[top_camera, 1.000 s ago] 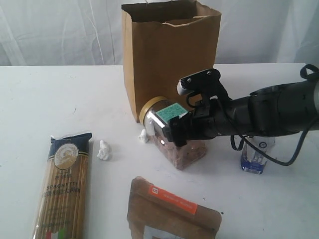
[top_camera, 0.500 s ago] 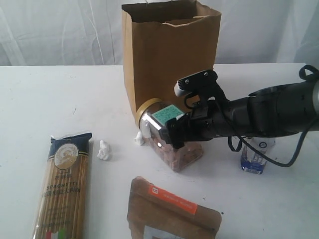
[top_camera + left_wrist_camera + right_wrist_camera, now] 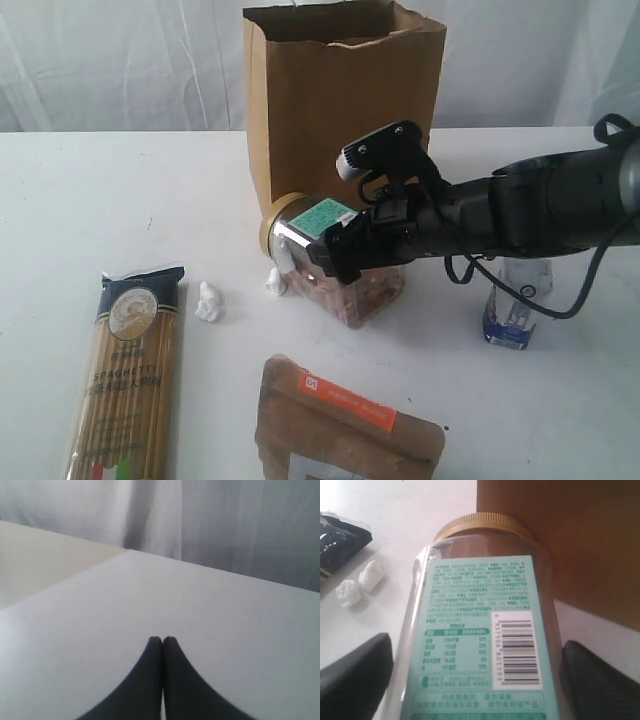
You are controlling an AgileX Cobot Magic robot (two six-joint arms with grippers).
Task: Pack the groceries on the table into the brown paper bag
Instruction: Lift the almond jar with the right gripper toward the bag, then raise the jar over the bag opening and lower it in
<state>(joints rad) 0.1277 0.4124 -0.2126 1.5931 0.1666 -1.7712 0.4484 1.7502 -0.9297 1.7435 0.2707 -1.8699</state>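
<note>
My right gripper (image 3: 338, 256) is shut on the gold-lidded clear nut jar (image 3: 366, 290), which lies tilted with its lid pointing left. The jar hangs low over the table (image 3: 120, 200), just in front of the brown paper bag (image 3: 340, 110). In the right wrist view the fingers (image 3: 355, 680) press both sides of the jar (image 3: 480, 610), and the bag (image 3: 570, 540) stands behind it. The spaghetti packet (image 3: 125, 370) lies front left, and the orange-labelled pouch (image 3: 340, 425) front centre. The white-blue carton (image 3: 515, 310) stands behind the right arm. My left gripper (image 3: 162, 639) is shut and empty over bare table.
Two small white lumps lie on the table, one (image 3: 209, 300) near the spaghetti and one (image 3: 277, 280) under the jar's lid. The right wrist view shows both lumps (image 3: 370, 575) beside the dark packet end (image 3: 340, 535). A white curtain hangs behind.
My right gripper has carried the nut jar up and to the left, closer to the front of the bag. Everything else on the table has stayed put, except the small white lump by the jar's lid, which has shifted a little to the left and front.
</note>
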